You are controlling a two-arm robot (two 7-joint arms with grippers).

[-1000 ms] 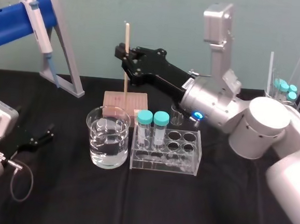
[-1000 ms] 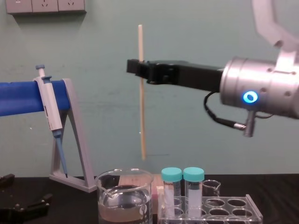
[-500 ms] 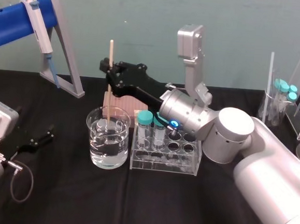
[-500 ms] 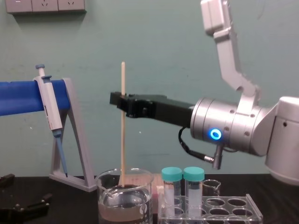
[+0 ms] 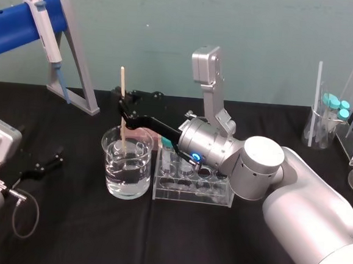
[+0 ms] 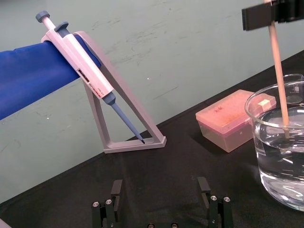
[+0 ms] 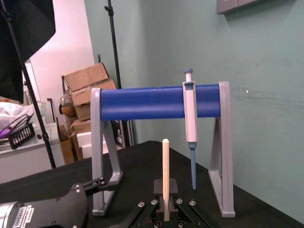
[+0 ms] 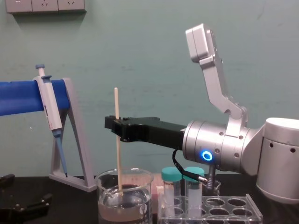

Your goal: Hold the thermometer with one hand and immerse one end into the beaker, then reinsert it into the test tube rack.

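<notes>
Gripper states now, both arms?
Right gripper: shut on the thin pale cream thermometer rod, lower end in the wide clear glass beaker.
Left gripper: open, empty, parked left.

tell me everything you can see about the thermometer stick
The thermometer is a long, very thin, straight pale cream rod, wood-like, with no markings visible. It stands nearly upright, pinched in its upper part by the slim black right gripper. Its lower end sits inside the wide clear glass beaker, at about the water's surface.
</notes>
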